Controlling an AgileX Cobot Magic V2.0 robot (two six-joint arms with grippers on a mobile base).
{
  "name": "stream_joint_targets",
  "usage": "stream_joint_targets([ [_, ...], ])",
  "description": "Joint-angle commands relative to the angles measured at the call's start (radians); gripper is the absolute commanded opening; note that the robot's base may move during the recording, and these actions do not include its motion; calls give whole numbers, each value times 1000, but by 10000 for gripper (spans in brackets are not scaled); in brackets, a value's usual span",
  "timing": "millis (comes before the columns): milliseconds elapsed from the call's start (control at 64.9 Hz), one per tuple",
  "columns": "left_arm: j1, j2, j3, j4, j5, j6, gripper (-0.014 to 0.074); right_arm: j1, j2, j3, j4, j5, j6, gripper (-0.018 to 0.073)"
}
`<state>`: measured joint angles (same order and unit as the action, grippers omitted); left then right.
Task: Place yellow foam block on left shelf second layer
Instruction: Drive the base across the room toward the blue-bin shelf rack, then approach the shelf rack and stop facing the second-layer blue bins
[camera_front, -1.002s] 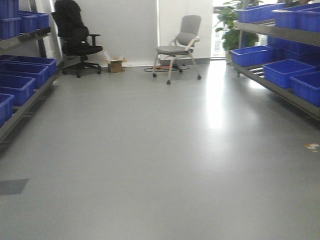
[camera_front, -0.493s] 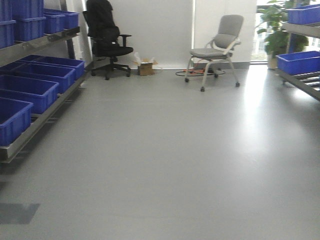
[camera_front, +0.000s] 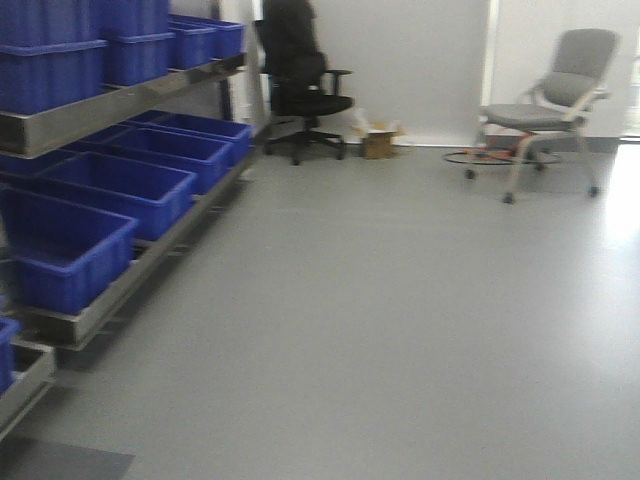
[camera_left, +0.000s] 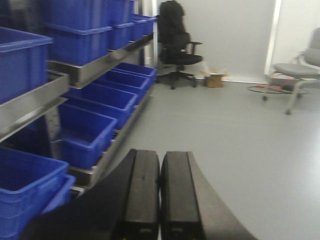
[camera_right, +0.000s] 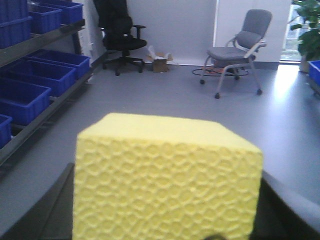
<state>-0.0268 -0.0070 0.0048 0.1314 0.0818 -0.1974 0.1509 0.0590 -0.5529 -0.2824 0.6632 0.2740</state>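
As shelf (camera_front: 120, 100) looms nearer, right hand (camera_right: 167, 215) clamps yellow foam block (camera_right: 167, 160); left hand (camera_left: 160, 200) closed, empty.

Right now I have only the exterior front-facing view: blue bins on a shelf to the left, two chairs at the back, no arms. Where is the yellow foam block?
Observer: In the right wrist view the yellow foam block sits between the dark fingers of the right gripper, filling the foreground.
Operator: And the left gripper?
Observer: The left gripper has its two fingers pressed together, with nothing between them.
Operator: Anything on the right that I miss?
Observer: A potted plant stands at the right wrist view's upper right corner, to the right of the grey chair.
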Motion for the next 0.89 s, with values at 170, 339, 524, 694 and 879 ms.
stream_joint_targets([
  [170,-3,8,26,-2,-88,-4,136,-6,18,-26,-19,-87,-11,183],
  [339,-3,8,26,-2,-88,-4,136,-6,18,-26,-19,-87,-11,183],
  [524,-3,8,26,-2,-88,-4,136,-6,18,-26,-19,-87,-11,183],
  [694,-3,8,26,-2,-88,-4,136,-6,18,-26,-19,-87,-11,183],
  [879,-3,8,26,-2,-88,-4,136,-6,18,-26,-19,-86,-11,183],
])
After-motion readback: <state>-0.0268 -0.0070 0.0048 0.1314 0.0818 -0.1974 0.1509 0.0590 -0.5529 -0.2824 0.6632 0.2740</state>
